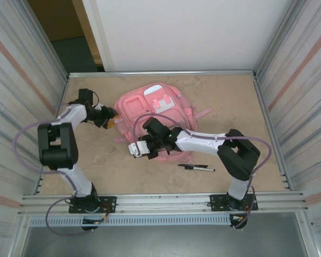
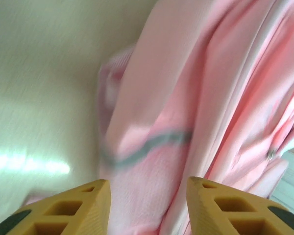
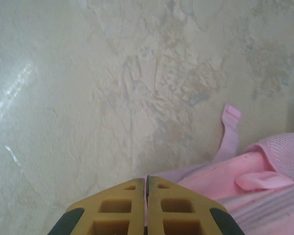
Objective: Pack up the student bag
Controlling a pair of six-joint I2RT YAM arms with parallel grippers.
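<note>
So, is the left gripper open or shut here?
Open: the left gripper has its fingers apart, with bag fabric showing between them.

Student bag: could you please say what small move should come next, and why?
Probably close the left pincer on a fold of the student bag: pink fabric shows between its open fingers; the right pincer is shut at the bag's edge.

Blk pen (image 1: pixel 196 168) on table (image 1: pixel 230 107).
</note>
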